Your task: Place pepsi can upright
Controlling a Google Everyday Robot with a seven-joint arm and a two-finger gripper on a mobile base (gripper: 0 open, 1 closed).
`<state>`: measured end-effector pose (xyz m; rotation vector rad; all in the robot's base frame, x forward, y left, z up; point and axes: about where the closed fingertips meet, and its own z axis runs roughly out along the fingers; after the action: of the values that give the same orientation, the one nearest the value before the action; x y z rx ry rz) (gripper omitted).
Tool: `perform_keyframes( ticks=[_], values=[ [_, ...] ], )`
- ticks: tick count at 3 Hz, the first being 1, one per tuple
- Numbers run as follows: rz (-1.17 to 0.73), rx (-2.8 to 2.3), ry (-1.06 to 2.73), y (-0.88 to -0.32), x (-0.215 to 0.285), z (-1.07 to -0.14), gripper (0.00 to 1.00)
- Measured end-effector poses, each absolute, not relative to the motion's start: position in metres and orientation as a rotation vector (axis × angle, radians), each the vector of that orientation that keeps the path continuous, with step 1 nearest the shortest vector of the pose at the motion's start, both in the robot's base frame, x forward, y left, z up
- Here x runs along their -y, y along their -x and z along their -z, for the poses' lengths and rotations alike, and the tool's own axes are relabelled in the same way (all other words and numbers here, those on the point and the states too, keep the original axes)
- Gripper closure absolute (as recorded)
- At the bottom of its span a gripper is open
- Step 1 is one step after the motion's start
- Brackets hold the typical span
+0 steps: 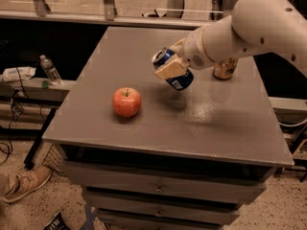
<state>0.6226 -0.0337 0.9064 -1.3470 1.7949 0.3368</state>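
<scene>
Tool [170,71] clamped on pepsi can [182,81], held tilted above tabletop [216,123] near apple [126,102]; clearance presumably leaves room to rotate the can vertical before set-down.
</scene>
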Motion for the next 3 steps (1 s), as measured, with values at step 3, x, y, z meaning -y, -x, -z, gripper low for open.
perform_keyframes(
  ticks=[3],
  values=[
    [-0.323,-1.533,1.005,-0.640,0.067,-0.934,1.00]
  ],
)
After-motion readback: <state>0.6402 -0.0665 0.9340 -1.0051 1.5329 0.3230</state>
